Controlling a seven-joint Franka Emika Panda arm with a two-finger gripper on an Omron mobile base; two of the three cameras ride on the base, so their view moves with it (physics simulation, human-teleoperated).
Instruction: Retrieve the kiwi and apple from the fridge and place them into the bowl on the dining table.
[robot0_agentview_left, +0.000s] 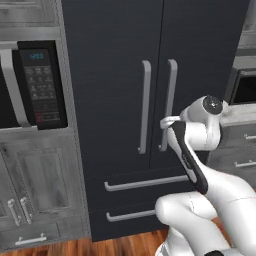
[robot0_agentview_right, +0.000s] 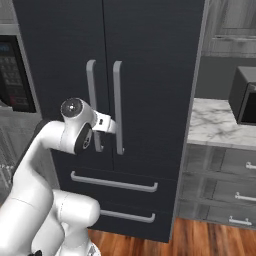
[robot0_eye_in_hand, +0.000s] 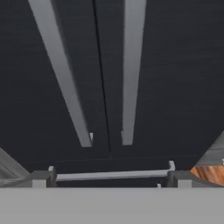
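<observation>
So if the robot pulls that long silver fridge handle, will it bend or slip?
Probably not bend: the right door handle looks like a stiff metal bar. It looks smooth, so the open gripper might slide along it. The tall fridge door likely swings heavily.

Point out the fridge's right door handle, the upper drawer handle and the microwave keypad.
Right door handle (robot0_agentview_left: 171, 102), left base view, on the middle of the silver bar.
Upper drawer handle (robot0_agentview_right: 114, 183), right base view, on the middle of the horizontal bar.
Microwave keypad (robot0_agentview_left: 42, 87), left base view, on the dark button panel.

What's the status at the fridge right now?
Pincer open, holding nothing, facing the door handles. Fridge doors both shut. Fruit not reached yet. Nothing between pincer and handles.
</observation>
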